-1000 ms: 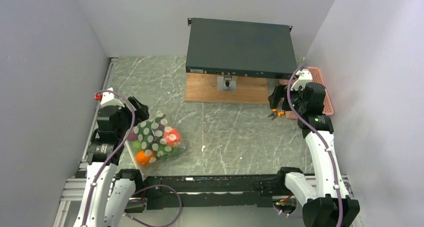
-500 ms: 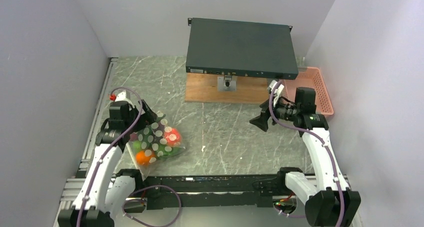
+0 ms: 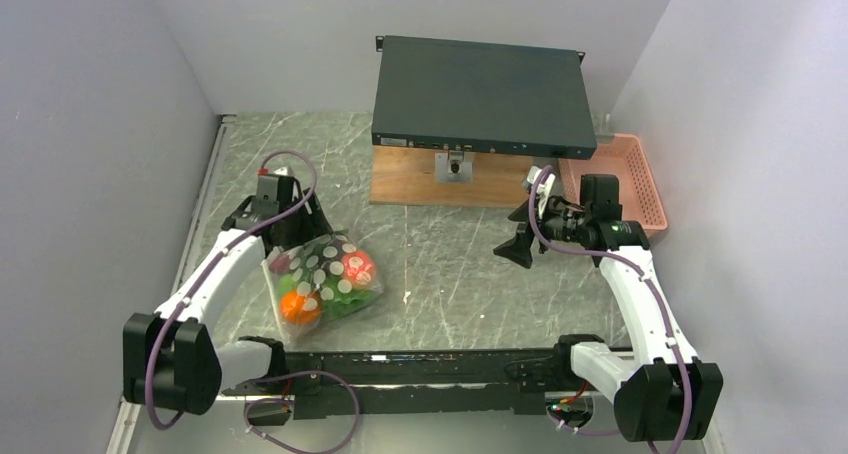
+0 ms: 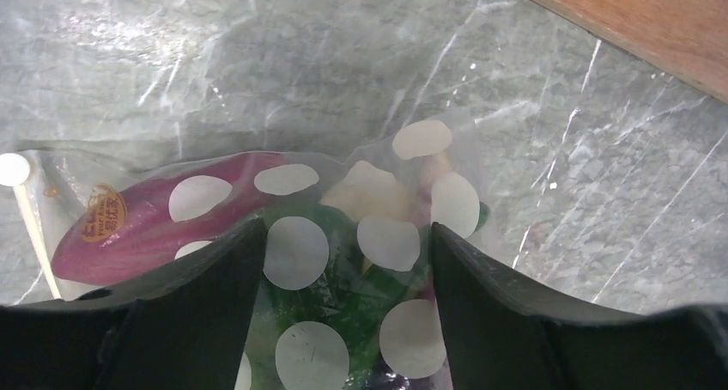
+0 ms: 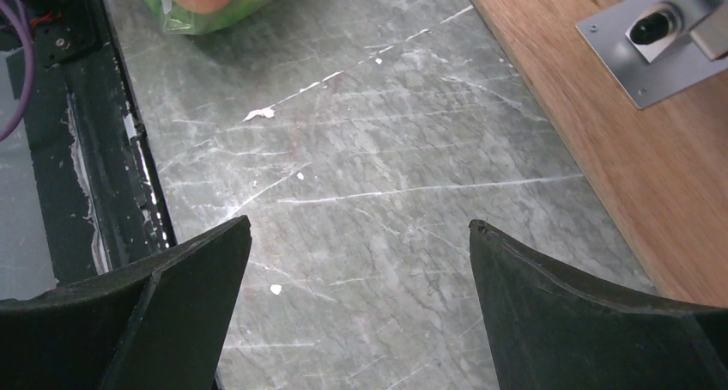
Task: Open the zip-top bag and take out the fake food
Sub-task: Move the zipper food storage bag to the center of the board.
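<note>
The zip-top bag [image 3: 318, 274], clear with white dots, lies on the left of the table. It holds the fake food: an orange ball [image 3: 294, 307], a red piece [image 3: 355, 267], a purple piece [image 4: 146, 227] and leafy green lettuce [image 4: 343, 295]. My left gripper [image 3: 298, 236] is at the bag's far end. In the left wrist view the left gripper [image 4: 348, 244] stands open, its fingers straddling the dotted bag [image 4: 296, 252], which fills the gap between them. My right gripper [image 3: 515, 246] hovers open over bare table right of centre, with nothing between the fingers of this gripper [image 5: 360, 227].
A black rack unit [image 3: 480, 94] rests on a wooden board [image 3: 420, 179] at the back. A pink basket [image 3: 625, 169] stands at the back right. A black rail [image 3: 420, 364] runs along the near edge. The board carries a metal bracket [image 5: 661, 38].
My left arm came down over the bag's far end, its jaws narrowed a little, and the bag shifted slightly right. My right gripper swung left from the basket toward the table's middle.
</note>
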